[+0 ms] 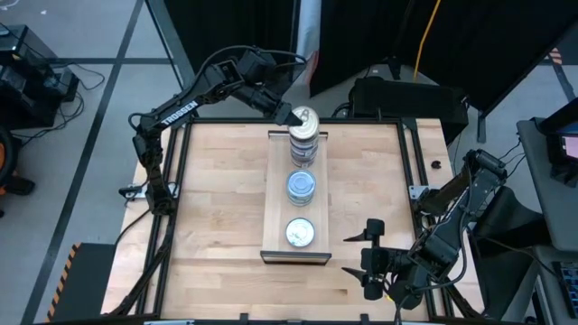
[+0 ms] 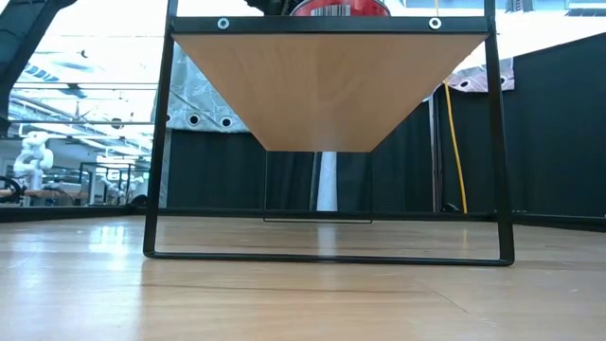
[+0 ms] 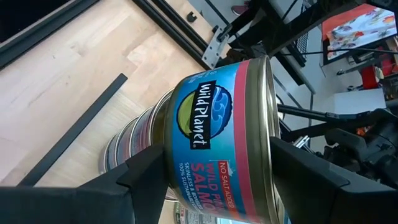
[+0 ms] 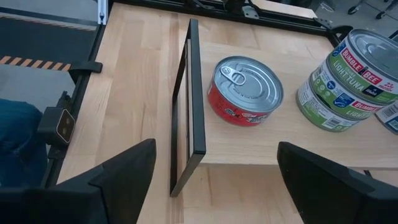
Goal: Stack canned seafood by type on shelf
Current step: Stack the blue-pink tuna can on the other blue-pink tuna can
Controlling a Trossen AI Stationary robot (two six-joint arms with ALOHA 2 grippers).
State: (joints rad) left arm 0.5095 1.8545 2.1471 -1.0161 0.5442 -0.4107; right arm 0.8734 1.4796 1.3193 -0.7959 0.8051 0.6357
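The shelf (image 1: pixel 275 203) is a long narrow wood board on a black frame in the middle of the table. At its near end stands a red tin with a pull-tab top (image 4: pixel 245 90). In the middle is a stack of three green-labelled tins (image 4: pixel 345 81). At the far end is a taller stack (image 1: pixel 302 149). On top of that stack sits a blue-labelled salmon tin (image 3: pixel 211 130), with my left gripper (image 1: pixel 296 117) shut on it. My right gripper (image 1: pixel 372 260) hangs open over the table's near right corner, well short of the shelf. My left gripper has the blue salmon tin between its two fingers, one at the tin's rimmed flat end (image 3: pixel 272 134) and one at the opposite flat end (image 3: pixel 166 163). The fingers slant down from the table's far left. The tin is tilted at the top of the far stack (image 3: pixel 127 146).
The black table frame (image 1: pixel 181 171) runs along the table's edges. Bare wood tabletop lies left (image 1: pixel 221 199) and right (image 1: pixel 370 181) of the shelf. In the low view the shelf board (image 2: pixel 331 85) shows from below on its black legs.
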